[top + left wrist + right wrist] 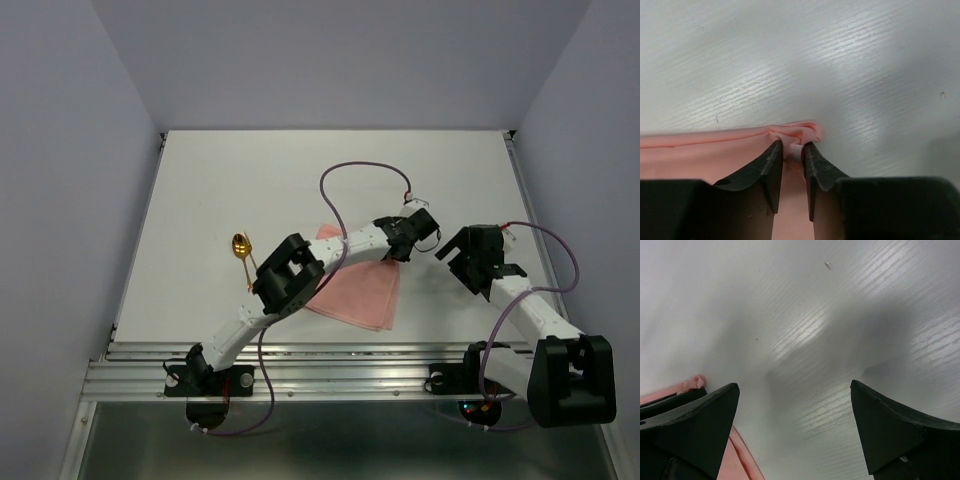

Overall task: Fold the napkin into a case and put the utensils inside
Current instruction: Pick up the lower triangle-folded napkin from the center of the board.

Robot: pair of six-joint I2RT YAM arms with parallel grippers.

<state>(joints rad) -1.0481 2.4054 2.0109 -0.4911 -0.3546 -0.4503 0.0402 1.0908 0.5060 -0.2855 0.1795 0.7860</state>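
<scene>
The salmon-pink napkin [362, 290] lies folded on the white table, partly under my left arm. My left gripper [405, 240] is at the napkin's far right corner. In the left wrist view its jaws [792, 147] stand narrow, with a bunched fold of napkin [800, 132] pinched between the tips. My right gripper [480, 262] hovers just right of the cloth, wide open [795, 390] over bare table, and only an edge of napkin [742, 460] shows at its left finger. One gold spoon-like utensil [242, 248] lies left of the napkin, beside my left arm's elbow.
The white table [250, 170] is walled by grey panels at left, right and back. A metal rail [300, 375] runs along the near edge where both arm bases sit. Purple cables loop over each arm.
</scene>
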